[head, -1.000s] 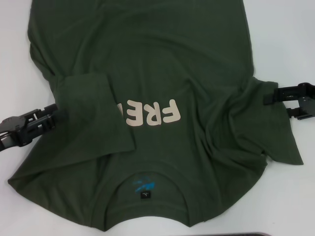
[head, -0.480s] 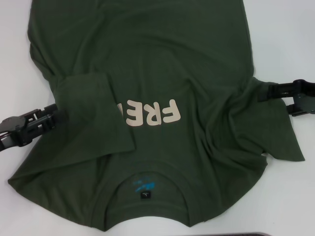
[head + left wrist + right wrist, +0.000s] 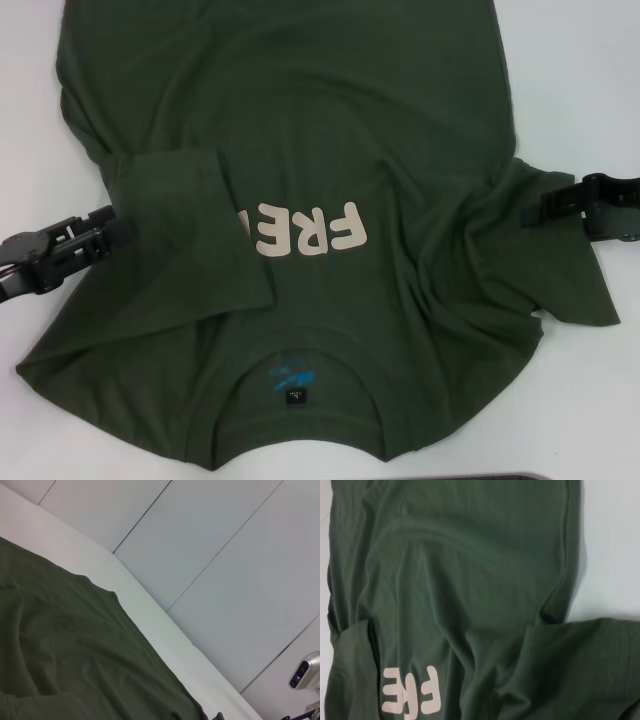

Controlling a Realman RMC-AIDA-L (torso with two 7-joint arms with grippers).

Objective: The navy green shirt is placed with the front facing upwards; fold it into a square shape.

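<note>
The left hand (image 3: 118, 229) rests at the left edge of the navy green shirt (image 3: 330, 130), just beside the left sleeve (image 3: 195, 235) folded inward over the chest; I cannot tell whether its fingers are spread or pinching. One shirt lies face up across the white desk (image 3: 580, 70), collar (image 3: 295, 385) nearest the robot, with bare desk open at both sides. The right hand (image 3: 535, 208) sits on the right sleeve (image 3: 565, 280); its grip cannot be told, and pale wall panels (image 3: 225, 555) stand beyond the desk.
</note>
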